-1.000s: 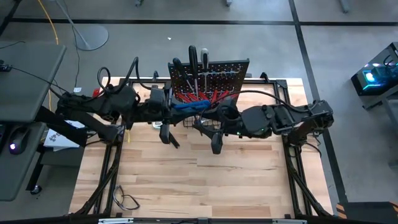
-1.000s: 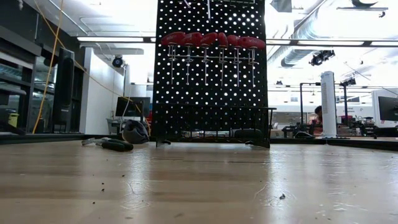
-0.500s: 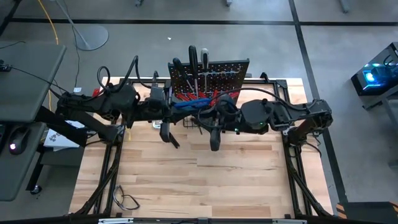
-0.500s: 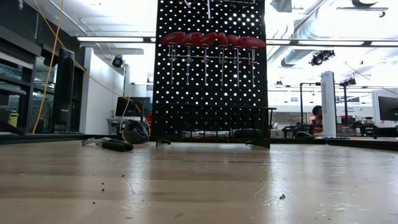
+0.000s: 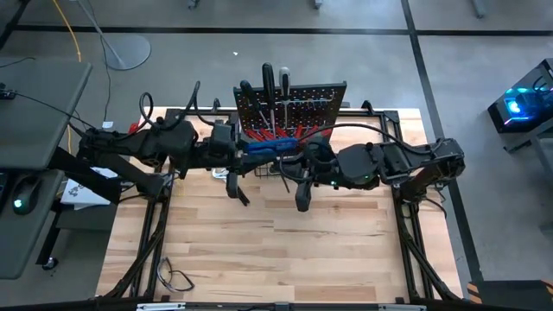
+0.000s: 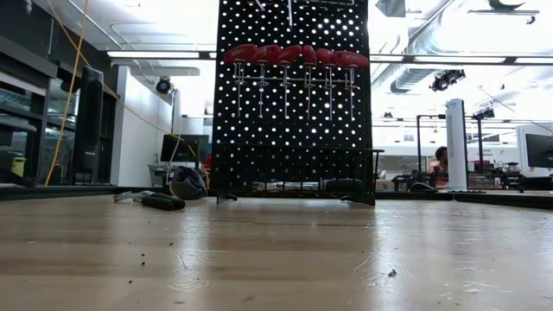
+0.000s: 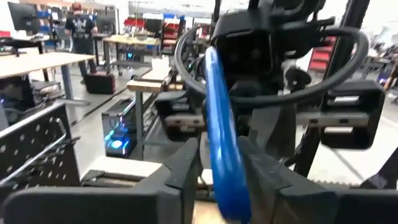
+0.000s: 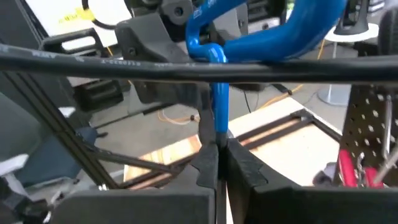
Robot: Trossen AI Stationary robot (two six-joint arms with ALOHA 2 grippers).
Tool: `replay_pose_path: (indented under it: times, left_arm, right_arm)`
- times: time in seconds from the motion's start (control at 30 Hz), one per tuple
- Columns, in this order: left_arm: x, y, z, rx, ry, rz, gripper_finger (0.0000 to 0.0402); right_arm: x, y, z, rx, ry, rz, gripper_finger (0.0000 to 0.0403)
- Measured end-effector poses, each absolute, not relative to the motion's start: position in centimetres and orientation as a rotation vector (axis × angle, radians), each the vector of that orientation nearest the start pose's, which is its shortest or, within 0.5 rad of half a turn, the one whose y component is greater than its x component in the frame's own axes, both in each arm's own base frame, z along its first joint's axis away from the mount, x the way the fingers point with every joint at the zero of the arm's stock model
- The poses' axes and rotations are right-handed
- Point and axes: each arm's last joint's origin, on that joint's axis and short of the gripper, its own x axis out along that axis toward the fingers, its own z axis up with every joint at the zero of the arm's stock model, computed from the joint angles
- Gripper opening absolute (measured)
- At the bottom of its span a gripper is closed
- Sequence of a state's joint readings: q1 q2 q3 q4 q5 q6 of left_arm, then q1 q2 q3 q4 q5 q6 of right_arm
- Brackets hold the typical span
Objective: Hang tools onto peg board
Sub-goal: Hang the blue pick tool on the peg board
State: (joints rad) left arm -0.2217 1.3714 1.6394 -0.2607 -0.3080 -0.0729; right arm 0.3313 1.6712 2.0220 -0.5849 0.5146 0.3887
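The blue-handled T-shaped tool [image 5: 268,147] hangs in the air in front of the black peg board [image 6: 294,104], between my two grippers. My right gripper [image 8: 219,155] is shut on its thin black shaft. My left gripper [image 7: 221,180] stands open, with the blue handle [image 7: 221,143] between its fingers. Red-handled screwdrivers [image 6: 294,56] hang by their handles in a row on the board, above its wire basket [image 6: 294,168]. Neither gripper shows in the low view. My left gripper has a finger on either side of the blue handle [image 7: 224,168], coming level from the table's left. A thin gap shows beside one finger [image 7: 186,171]; whether the other touches the handle I cannot tell. My right gripper pinches the thin black shaft [image 8: 219,127] between its two fingertips, coming level from the table's right. The tool is clear of the table, its curved handle [image 8: 292,25] beyond the fingers.
Black-handled pliers [image 6: 160,201] lie on the table to the left of the board. More tools [image 5: 268,82] stand up along the board's top. A black cable loop [image 5: 177,278] lies at the near left. The bare wooden table [image 5: 285,250] stretches toward the near edge.
My right gripper has closed on the blue tool. The tool stays in the air in front of the peg board.
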Motion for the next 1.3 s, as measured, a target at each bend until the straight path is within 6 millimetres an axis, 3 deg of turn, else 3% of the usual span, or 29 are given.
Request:
replay_pose_path:
  times: [0.23, 0.37, 0.5, 0.6, 0.73, 0.87, 0.97, 1.17, 1.3]
  left_arm:
    - [26.4, -4.9, 48.3, -0.081, 0.077, 0.149, 0.0127]
    - [24.4, -4.4, 47.5, -0.104, 0.211, 0.179, 0.0132]
    - [22.4, -3.8, 45.5, -0.137, 0.298, 0.240, 0.0132]
    - [21.1, -3.5, 43.7, -0.216, 0.260, 0.266, 0.0133]
    - [20.0, -3.2, 41.4, -0.350, 0.123, 0.271, 0.0133]
    - [19.4, -3.1, 39.3, -0.454, 0.029, 0.255, 0.0133]
    - [19.2, -3.0, 38.9, -0.492, -0.013, 0.246, 0.0133]
    - [19.2, -3.0, 38.9, -0.502, -0.040, 0.243, 0.0133]
    - [19.2, -3.0, 38.9, -0.501, -0.041, 0.254, 0.0133]
  right_arm:
    - [31.8, 9.5, 48.0, 0.280, 0.264, -0.304, 0.0001]
    - [28.7, 8.9, 47.9, 0.266, 0.348, -0.446, 0.0001]
    - [24.9, 8.3, 47.9, 0.268, 0.406, -0.579, 0.0001]
    - [22.2, 8.2, 47.6, 0.284, 0.401, -0.655, 0.0001]
    - [20.2, 8.3, 45.9, 0.340, 0.337, -0.709, 0.0000]
    - [20.3, 8.2, 42.3, 0.408, 0.247, -0.722, 0.0000]
    - [20.9, 7.0, 40.1, 0.432, 0.150, -0.713, 0.0000]
    - [21.5, 2.6, 39.4, 0.396, -0.159, -0.503, 0.0000]
    - [21.9, 0.0, 37.8, 0.389, -0.162, -0.495, 0.0000]
